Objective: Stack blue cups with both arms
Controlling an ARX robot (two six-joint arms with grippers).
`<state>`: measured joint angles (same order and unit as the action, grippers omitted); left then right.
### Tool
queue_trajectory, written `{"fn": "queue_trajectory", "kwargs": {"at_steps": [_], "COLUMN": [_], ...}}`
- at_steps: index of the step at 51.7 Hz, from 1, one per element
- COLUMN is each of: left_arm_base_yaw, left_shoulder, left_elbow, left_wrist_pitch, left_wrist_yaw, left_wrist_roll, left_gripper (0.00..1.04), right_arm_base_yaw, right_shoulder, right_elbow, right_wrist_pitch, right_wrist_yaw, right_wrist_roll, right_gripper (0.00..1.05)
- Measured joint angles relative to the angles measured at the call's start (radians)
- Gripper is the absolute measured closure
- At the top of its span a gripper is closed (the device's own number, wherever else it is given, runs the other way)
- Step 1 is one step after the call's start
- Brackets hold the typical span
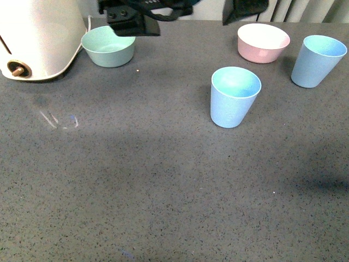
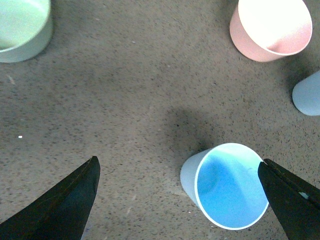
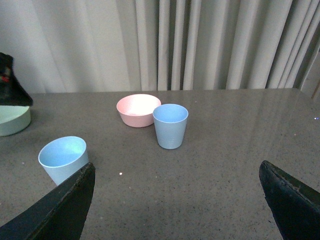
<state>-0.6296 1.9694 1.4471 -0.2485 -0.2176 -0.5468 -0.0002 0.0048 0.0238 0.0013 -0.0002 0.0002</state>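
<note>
The nearer blue cup (image 1: 235, 97) stands upright, mouth up, on the grey worktop (image 1: 136, 180). From it, the second blue cup (image 1: 318, 61) stands well apart at 2 o'clock. The pink bowl (image 1: 263, 42) is at 1 o'clock and the mint-green bowl (image 1: 108, 46) at 10 o'clock. Farthest back, the left end effector (image 2: 178, 162) is raised above the nearer cup, fingers spread wide and empty. The right end effector (image 3: 177, 166) is likewise spread wide, holding nothing.
</note>
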Motion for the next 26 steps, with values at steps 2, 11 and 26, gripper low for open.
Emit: {"fn": "queue_trajectory", "kwargs": {"at_steps": [2,11,26], "left_arm_base_yaw": [0.008,0.108,0.294], "left_shoulder": [-0.039,-0.248,-0.569], "left_elbow": [-0.087,-0.556,-1.045], "left_wrist_pitch": [0.156,0.935,1.231], "left_wrist_yaw": [-0.093,-0.27,-0.113], "left_wrist_roll": [0.067,0.386,0.524], "left_gripper": [0.14,0.41,0.94], "right_arm_base_yaw": [0.0,0.0,0.0], "right_shoulder": [0.0,0.0,0.0], "right_elbow": [0.0,0.0,0.0], "right_wrist_pitch": [0.0,0.0,0.0], "right_wrist_yaw": [0.0,0.001,0.0], "right_wrist_roll": [0.0,0.0,0.0], "right_gripper": [0.09,0.09,0.09]}}
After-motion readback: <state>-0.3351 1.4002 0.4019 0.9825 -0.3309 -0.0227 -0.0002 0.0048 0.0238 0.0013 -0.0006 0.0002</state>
